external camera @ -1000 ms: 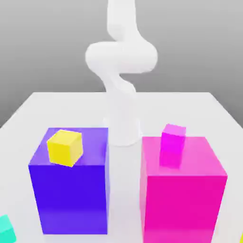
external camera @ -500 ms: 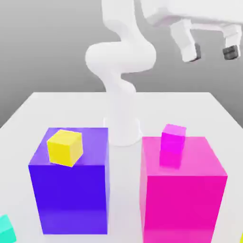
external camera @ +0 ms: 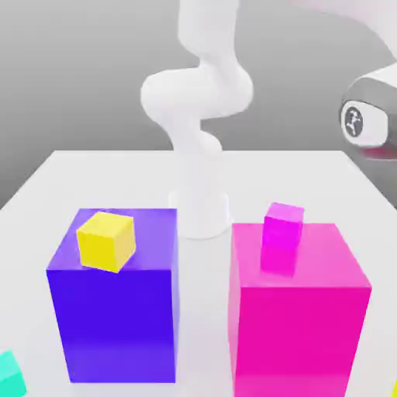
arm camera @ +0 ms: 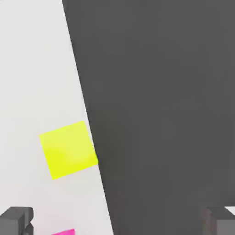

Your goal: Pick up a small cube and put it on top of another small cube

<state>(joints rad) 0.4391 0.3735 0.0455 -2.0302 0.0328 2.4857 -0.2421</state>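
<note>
Arm swung out toward the exterior view's right since earlier. Gripper released, jaws wide. Lime cube at its 11 o'clock, at the table edge.

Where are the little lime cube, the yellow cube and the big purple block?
lime cube (arm camera: 69,149), hand view, top face.
yellow cube (external camera: 105,240), exterior view, front face.
purple block (external camera: 112,326), exterior view, front face.

The white table carries a large purple block, a large magenta block, and the small lime cube at its edge.
</note>
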